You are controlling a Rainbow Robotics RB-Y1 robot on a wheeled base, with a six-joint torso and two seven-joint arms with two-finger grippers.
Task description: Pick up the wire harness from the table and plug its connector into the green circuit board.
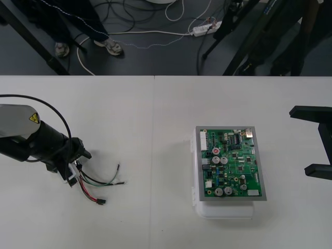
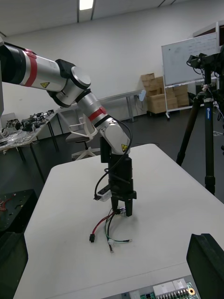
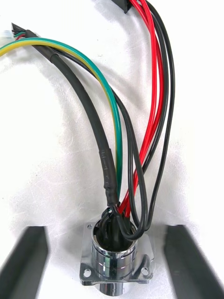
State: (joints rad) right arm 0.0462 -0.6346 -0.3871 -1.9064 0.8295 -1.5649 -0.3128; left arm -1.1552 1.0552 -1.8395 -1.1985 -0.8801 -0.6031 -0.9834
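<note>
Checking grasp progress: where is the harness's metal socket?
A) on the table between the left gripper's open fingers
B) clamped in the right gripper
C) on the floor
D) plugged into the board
A: the socket sits between the left gripper's spread fingers, untouched.

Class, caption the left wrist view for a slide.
Open left end effector straddling the metal socket of the wire harness.

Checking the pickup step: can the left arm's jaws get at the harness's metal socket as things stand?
Probably yes: the left arm is down at the socket, its jaws open on either side, nothing between them and it; the wires trail away.
</note>
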